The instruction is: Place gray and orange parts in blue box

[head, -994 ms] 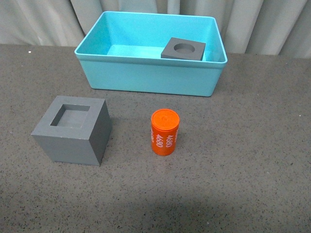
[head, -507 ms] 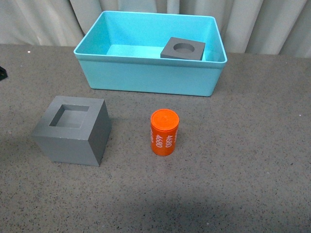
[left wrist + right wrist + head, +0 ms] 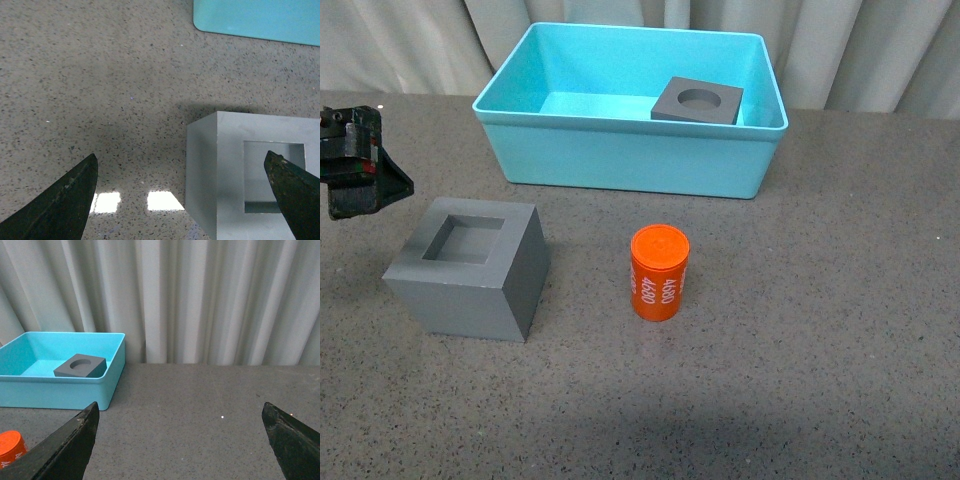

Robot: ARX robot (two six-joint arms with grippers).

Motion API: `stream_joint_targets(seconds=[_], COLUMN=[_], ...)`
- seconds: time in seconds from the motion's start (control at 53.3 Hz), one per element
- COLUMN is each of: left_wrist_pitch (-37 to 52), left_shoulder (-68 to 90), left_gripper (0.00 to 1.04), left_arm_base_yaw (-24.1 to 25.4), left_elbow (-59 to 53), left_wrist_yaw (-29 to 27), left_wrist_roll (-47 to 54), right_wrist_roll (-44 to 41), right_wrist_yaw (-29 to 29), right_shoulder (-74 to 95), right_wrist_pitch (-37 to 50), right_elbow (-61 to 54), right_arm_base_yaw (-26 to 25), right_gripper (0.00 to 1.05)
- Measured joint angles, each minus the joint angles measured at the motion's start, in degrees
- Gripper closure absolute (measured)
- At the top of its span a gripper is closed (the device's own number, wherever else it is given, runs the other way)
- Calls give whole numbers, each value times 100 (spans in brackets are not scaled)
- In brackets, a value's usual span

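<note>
The gray cube with a square recess (image 3: pixel 470 265) sits on the table at front left; it also shows in the left wrist view (image 3: pixel 255 172). The orange cylinder (image 3: pixel 660 272) with white numerals stands upright to its right; its top edge shows in the right wrist view (image 3: pixel 11 447). The gray cube with a round recess (image 3: pixel 698 102) lies inside the blue box (image 3: pixel 630 155), also in the right wrist view (image 3: pixel 81 366). My left gripper (image 3: pixel 360 165) is open, above the table just left of the square-recess cube, one finger over its recess (image 3: pixel 182 200). My right gripper (image 3: pixel 180 440) is open and empty, out of the front view.
The table is dark speckled stone (image 3: pixel 820 330). White pleated curtains (image 3: pixel 200 300) hang behind the box. A corner of the blue box (image 3: pixel 255 20) shows in the left wrist view beyond the cube.
My left gripper has come into the front view from the left edge and now hangs beside the square-recess cube. The cubes, cylinder and box have not moved.
</note>
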Motion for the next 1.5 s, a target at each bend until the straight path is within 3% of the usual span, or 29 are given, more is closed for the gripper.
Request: stream_joint_targets(seconds=[0.394, 0.525, 0.732, 0.826, 1.144, 1.501], left_wrist_pitch=[-129, -238, -474, -516, -538, 782], left_shoulder=[713, 898, 1001, 973, 280, 354], left_gripper=[8, 30, 73, 84, 87, 87], left_arm_base_yaw=[-208, -249, -306, -317, -455, -881], left_elbow=[293, 420, 566, 588, 697, 2144], left_wrist_yaw=[284, 188, 236, 245, 243, 55], left_wrist_roll=[-52, -48, -4, 28, -282, -1019], right_wrist_roll=[0, 0, 0, 0, 0, 0], right_wrist_yaw=[0, 0, 0, 0, 0, 2], right_shoulder=[0, 0, 0, 0, 0, 0], right_wrist_pitch=[0, 0, 0, 0, 0, 0], right_elbow=[0, 0, 0, 0, 0, 0], right_arm_base_yaw=[0, 0, 0, 0, 0, 0], right_gripper=[10, 10, 10, 10, 10, 10])
